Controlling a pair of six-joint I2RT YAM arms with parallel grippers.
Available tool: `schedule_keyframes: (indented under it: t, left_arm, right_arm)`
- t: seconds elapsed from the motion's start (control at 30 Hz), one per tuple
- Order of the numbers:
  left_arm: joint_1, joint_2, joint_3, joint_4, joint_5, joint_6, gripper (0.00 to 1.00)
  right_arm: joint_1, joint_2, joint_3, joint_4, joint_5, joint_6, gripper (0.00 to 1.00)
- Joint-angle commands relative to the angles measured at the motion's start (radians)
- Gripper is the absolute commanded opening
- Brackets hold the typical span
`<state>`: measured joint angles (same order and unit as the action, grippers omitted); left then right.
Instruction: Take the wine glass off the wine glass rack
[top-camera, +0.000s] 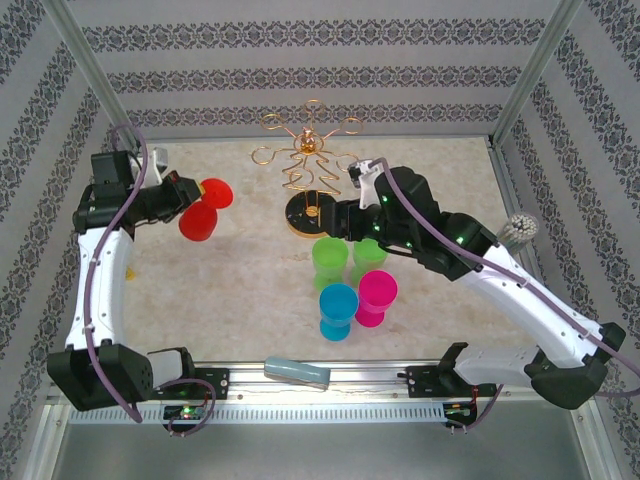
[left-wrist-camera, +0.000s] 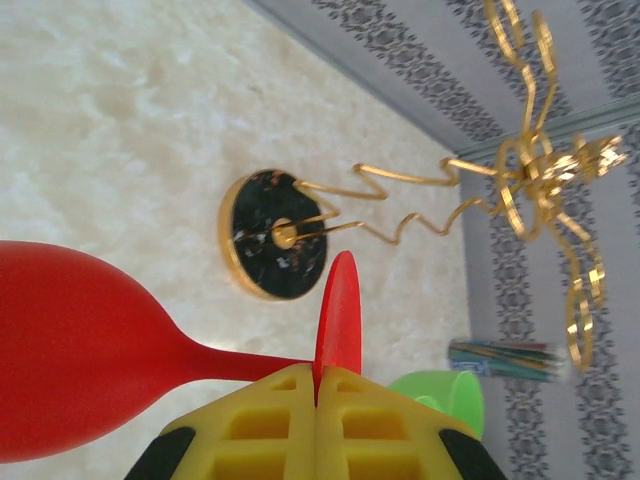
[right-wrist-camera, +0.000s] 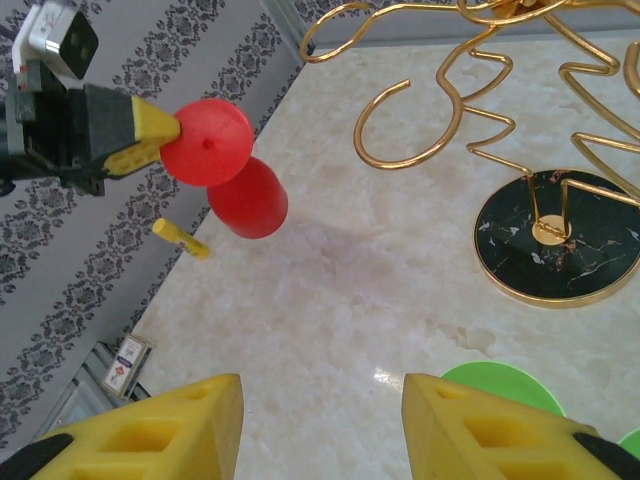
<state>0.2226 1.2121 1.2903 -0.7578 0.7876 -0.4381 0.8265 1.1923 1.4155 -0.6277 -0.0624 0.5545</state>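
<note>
Clearly the left gripper (top-camera: 188, 192) is pinched on the foot of the red wine glass (top-camera: 203, 214), well left of the wine glass rack (top-camera: 310, 165), bowl tipped tableward, while the right gripper (right-wrist-camera: 322, 420) gapes empty.

At the left of the frame the left gripper (top-camera: 186, 197) is clamping the foot of a red wine glass (top-camera: 203, 212), which is hanging tilted sideways, well apart from the wine glass rack (top-camera: 308, 165) standing at upper centre on the table (top-camera: 230, 290). The right gripper (top-camera: 338, 216) is hovering high above the table. Below it, two green cups (top-camera: 328, 260), a blue cup (top-camera: 338, 310) and a pink cup (top-camera: 376, 297) are standing grouped together.
</note>
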Motion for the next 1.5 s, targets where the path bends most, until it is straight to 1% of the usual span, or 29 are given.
schedule_keyframes:
  t: [0.0, 0.1, 0.27, 0.37, 0.43, 0.53, 0.67, 0.8, 0.83, 0.87, 1.13, 1.3, 1.4, 1.47]
  left_arm:
    - [-0.011, -0.079, -0.031, -0.091, -0.092, 0.138, 0.0]
    - [-0.048, -0.13, -0.048, -0.131, -0.215, 0.2, 0.0]
    - [-0.159, -0.194, -0.122, -0.157, -0.383, 0.29, 0.0]
    - [-0.268, -0.241, -0.161, -0.161, -0.516, 0.33, 0.0]
    - [-0.361, -0.267, -0.181, -0.156, -0.631, 0.358, 0.0]
    - [-0.48, -0.286, -0.198, -0.145, -0.774, 0.39, 0.0]
    - [-0.61, -0.268, -0.216, -0.144, -0.944, 0.438, 0.0]
    - [-0.778, -0.219, -0.248, -0.143, -1.191, 0.509, 0.0]
    - [-0.815, -0.206, -0.255, -0.133, -1.239, 0.52, 0.0]
    - [-0.841, -0.191, -0.262, -0.123, -1.264, 0.53, 0.0]
    - [-1.068, -0.068, -0.369, 0.006, -1.612, 0.643, 0.0]
    - [-1.168, -0.067, -0.481, 0.185, -1.811, 0.771, 0.0]
    - [-1.241, -0.046, -0.552, 0.31, -1.952, 0.844, 0.0]
    - [-1.28, -0.012, -0.591, 0.374, -2.023, 0.886, 0.0]
  right_arm:
    - [-0.007, -0.037, -0.036, 0.035, -0.024, 0.026, 0.46]
    - [-0.006, -0.059, -0.068, 0.048, -0.021, 0.038, 0.46]
    - [-0.006, -0.086, -0.113, 0.039, -0.01, 0.036, 0.46]
    - [-0.004, -0.111, -0.125, 0.03, 0.001, 0.035, 0.46]
    - [-0.006, -0.132, -0.135, 0.027, 0.022, 0.025, 0.46]
    - [-0.006, -0.158, -0.132, 0.01, 0.053, 0.009, 0.46]
    - [-0.005, -0.185, -0.143, 0.003, 0.065, 0.006, 0.47]
    - [-0.006, -0.215, -0.173, 0.008, 0.076, 0.022, 0.47]
    - [-0.006, -0.223, -0.181, 0.008, 0.075, 0.027, 0.47]
    - [-0.006, -0.23, -0.189, 0.009, 0.076, 0.032, 0.47]
    - [-0.006, -0.287, -0.224, 0.008, 0.1, 0.057, 0.47]
    - [-0.006, -0.286, -0.199, 0.011, 0.102, 0.034, 0.47]
    - [-0.006, -0.264, -0.153, -0.01, 0.099, -0.008, 0.47]
    - [-0.006, -0.241, -0.109, -0.036, 0.097, -0.041, 0.47]
